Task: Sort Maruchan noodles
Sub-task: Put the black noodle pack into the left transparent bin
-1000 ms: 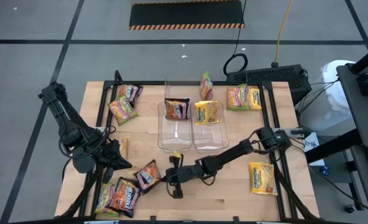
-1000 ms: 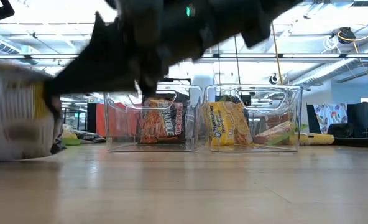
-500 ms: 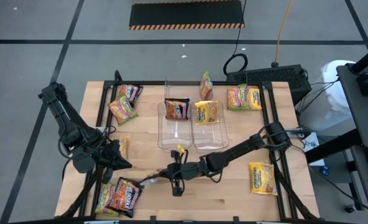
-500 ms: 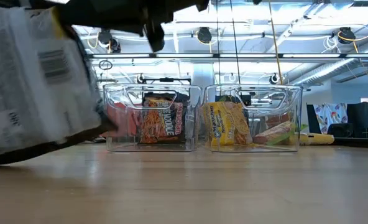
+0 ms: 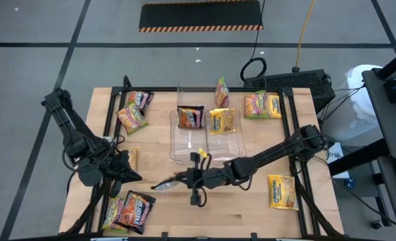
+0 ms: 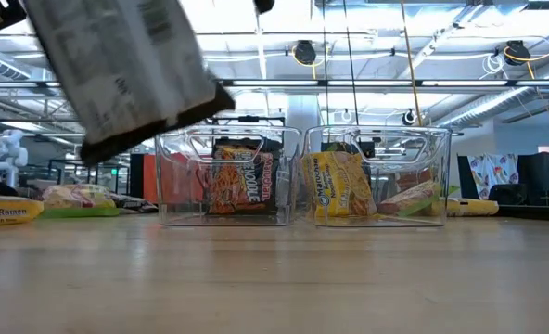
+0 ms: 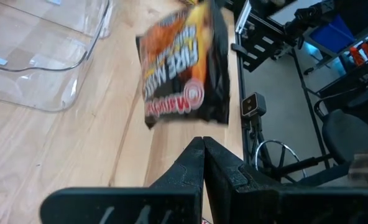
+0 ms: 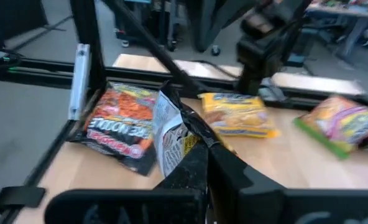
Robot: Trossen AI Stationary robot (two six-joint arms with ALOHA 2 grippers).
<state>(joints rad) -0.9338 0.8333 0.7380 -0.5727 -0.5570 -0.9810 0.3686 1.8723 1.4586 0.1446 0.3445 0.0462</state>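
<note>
My right gripper reaches from the right toward the table's near middle and is shut on a dark brown/orange Maruchan packet. In the low view the packet shows its pale printed back high above the wood. My left gripper waits shut at the table's left, touching nothing. Its wrist view shows a blurred dark packet ahead of the shut fingers. Two clear bins stand mid-table. One holds an upright dark packet, the other a yellow one. My right gripper pinches the packet by one crumpled end between its two fingers. The fingers come roughly level from the table's right. The packet sticks out past the fingertips toward the left. It is lifted clear of the table and tilted.
Loose packets lie around: pink-green ones toward the far side, a yellow one near right, another yellow one beside my left gripper, and a dark one and a pink-green one at the near left corner. Bare wood lies between the bins and the near edge.
My right gripper has risen and drawn slightly toward the right and the bins, staying shut on the dark packet. The packet has left the table near the near edge and come up clear, turning its pale back toward the low camera.
</note>
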